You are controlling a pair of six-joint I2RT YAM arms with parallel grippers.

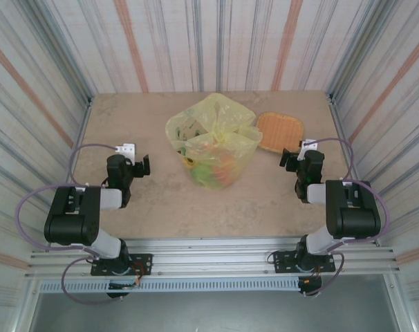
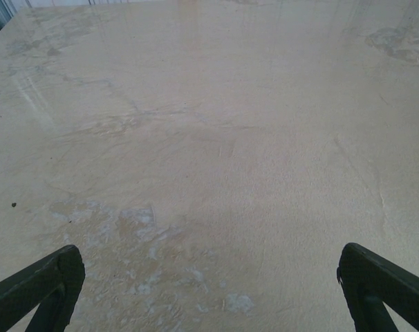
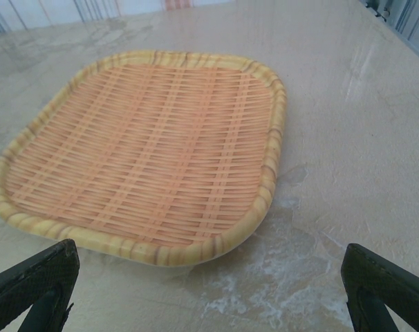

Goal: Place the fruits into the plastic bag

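Left hand (image 2: 209, 273) wide; bag (image 1: 213, 135) upright

Both arms sit folded low, the left pincer (image 1: 144, 165) and right pincer (image 1: 285, 158) spread wide, gripping nothing.

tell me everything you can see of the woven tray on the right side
The flat orange-tan woven tray has rounded corners and a raised pale-yellow rim streaked brown, bamboo-like in look. It lies level on the beige table, at the far right, just beside the yellow-green plastic bag; contact between them is unclear. Nothing sits on its weave. The open right pincer hovers before its near edge, not touching it.
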